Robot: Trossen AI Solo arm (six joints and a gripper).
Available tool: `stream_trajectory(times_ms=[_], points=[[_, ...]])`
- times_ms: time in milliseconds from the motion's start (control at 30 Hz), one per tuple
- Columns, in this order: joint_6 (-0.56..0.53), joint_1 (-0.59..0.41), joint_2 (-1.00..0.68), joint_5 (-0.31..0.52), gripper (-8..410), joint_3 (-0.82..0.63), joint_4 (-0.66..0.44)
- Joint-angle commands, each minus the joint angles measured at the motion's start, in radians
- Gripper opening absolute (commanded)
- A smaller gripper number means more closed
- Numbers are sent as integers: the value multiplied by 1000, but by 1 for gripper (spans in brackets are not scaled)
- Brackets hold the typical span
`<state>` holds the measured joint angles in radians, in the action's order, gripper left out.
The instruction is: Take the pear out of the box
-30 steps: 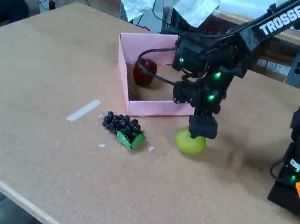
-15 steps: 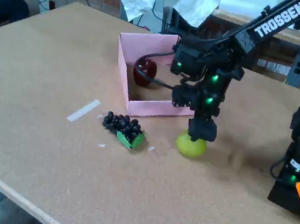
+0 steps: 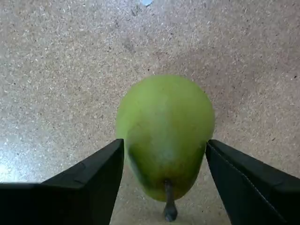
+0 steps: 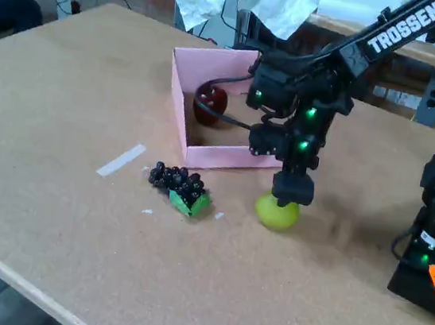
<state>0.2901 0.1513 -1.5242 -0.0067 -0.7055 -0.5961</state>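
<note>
While box [image 4: 202, 156] holds apple [image 4: 210, 103], pear [image 4: 276, 213] outside (seemingly on table)

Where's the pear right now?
In the fixed view the pear sits on the table, outside the pink box, just in front of its near right corner, directly under the gripper, right of the grapes.

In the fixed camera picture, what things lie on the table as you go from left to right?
Strip of white tape → grape bunch → pear under the gripper. The pink box with the red apple sits farther back, overlapping these.
</note>
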Motion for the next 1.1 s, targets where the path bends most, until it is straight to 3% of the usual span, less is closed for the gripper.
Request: stream_trajectory(times_ms=[0,333,1067], points=[[0,4,11,-15,238,-3,-26],[0,11,72,-30,238,-99,-176],[-45,52,74,-30,238,-469,-658]])
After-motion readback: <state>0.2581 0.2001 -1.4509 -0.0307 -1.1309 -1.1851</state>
